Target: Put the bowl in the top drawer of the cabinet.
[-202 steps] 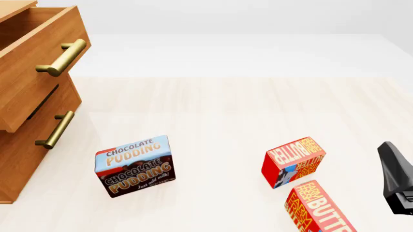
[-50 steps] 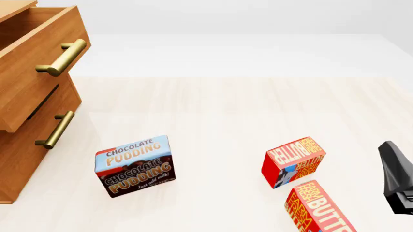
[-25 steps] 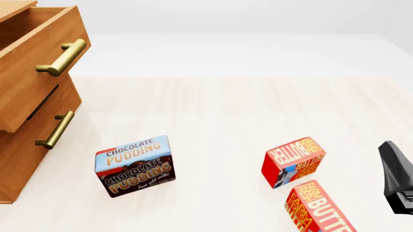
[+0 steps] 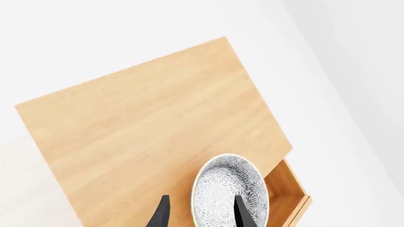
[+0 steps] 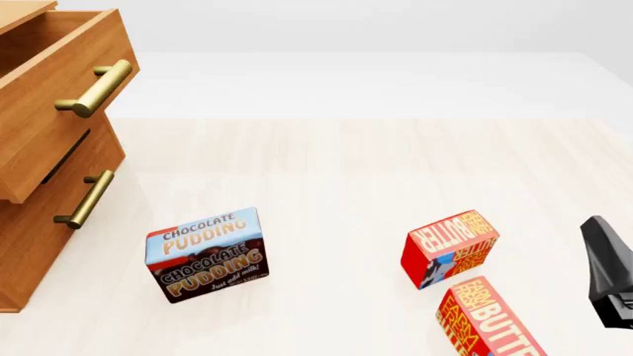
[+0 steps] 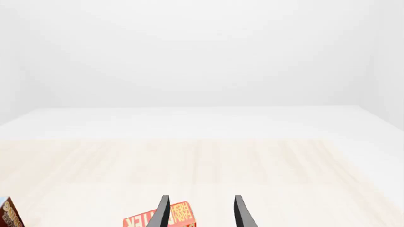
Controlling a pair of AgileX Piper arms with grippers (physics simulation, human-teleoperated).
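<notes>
Overhead, my left fingers [image 4: 165, 213] stand apart, gripping nothing, above the bowl [image 4: 229, 195], which lies in the top drawer [image 4: 292, 189] pulled out of the cabinet [image 4: 151, 132]. My right fingers [image 6: 162, 212] also stand apart, empty, over the desk [image 6: 252, 165] near a butter box [image 6: 165, 220].

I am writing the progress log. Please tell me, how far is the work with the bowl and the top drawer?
Nearly done. The top drawer stands pulled out of the cabinet, and the left wrist view shows the bowl lying inside it. The left gripper hangs open above the bowl, not holding it. The right gripper is open and idle over the table. Only withdrawing the left arm seems left.
</notes>
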